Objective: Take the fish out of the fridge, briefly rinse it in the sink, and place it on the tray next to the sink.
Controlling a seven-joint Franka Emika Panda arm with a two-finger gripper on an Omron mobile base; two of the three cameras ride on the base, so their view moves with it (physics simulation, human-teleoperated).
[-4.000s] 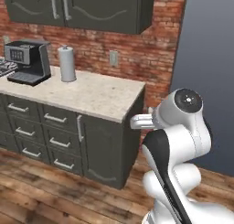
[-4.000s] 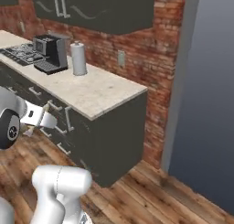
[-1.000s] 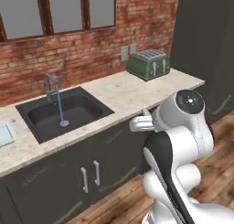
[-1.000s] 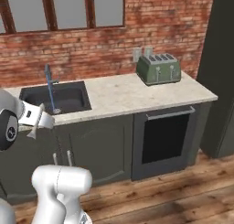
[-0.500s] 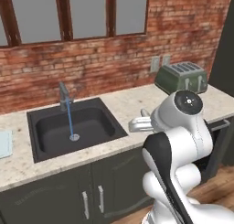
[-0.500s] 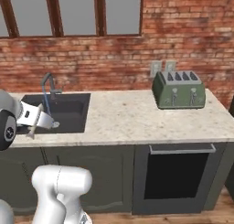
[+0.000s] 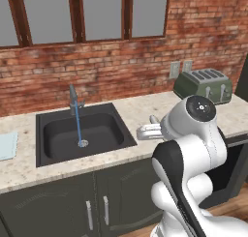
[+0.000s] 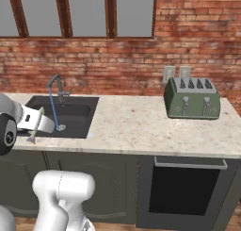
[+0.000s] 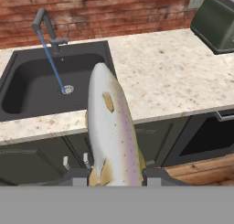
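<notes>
The fish (image 9: 112, 127), grey-tan with a pale belly, stands lengthwise between my fingertips (image 9: 157, 176) in the hand view. My gripper (image 9: 114, 177) is shut on it. In the left base view the gripper (image 7: 141, 133) hangs just in front of the counter edge, right of the black sink (image 7: 58, 134). The sink (image 9: 27, 88) has a round drain (image 9: 67, 89) and a grey faucet (image 9: 43, 22) running a thin stream of water. The pale blue tray (image 7: 7, 145) lies on the counter left of the sink, cut by the picture's edge. The fridge is out of view.
A green toaster (image 7: 206, 85) stands on the speckled counter (image 8: 141, 126) at the right, below two wall outlets. A dark oven (image 8: 188, 192) sits under the counter, with dark cabinet doors (image 7: 97, 202) below the sink. Brick wall and windows behind.
The base has driven along the kitchen, so the whole scene shifted: the coffee-machine counter gave way to the sink and toaster. The arm's pose is unchanged, still holding the fish.
</notes>
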